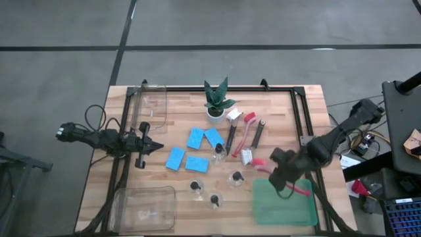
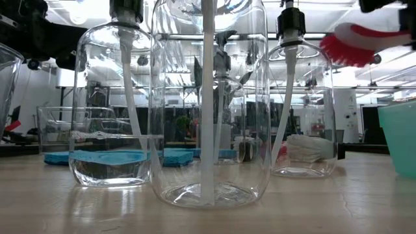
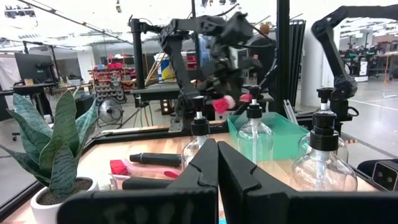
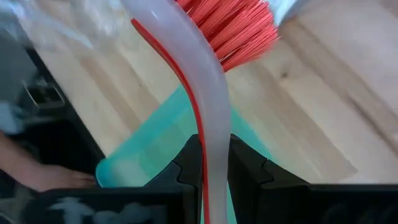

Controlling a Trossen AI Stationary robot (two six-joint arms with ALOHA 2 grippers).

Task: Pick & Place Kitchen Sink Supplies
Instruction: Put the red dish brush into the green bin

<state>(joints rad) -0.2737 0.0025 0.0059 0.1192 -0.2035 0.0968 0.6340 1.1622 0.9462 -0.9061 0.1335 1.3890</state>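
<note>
The right gripper (image 1: 284, 172) was clamped tight on a red-bristled brush (image 4: 208, 93), holding it in the air just above the green tray (image 1: 284, 205). Left gripper (image 1: 143, 146) sat pinched shut, empty, well away from the tray.

The green tray (image 1: 284, 204) lies bare, open from above beside the right end effector (image 1: 281, 172) holding a brush (image 4: 208, 93). Four bottles (image 1: 235, 178), sponges (image 1: 197, 164) and a plant (image 1: 216, 100) crowd the surface (image 1: 276, 112) middle
</note>
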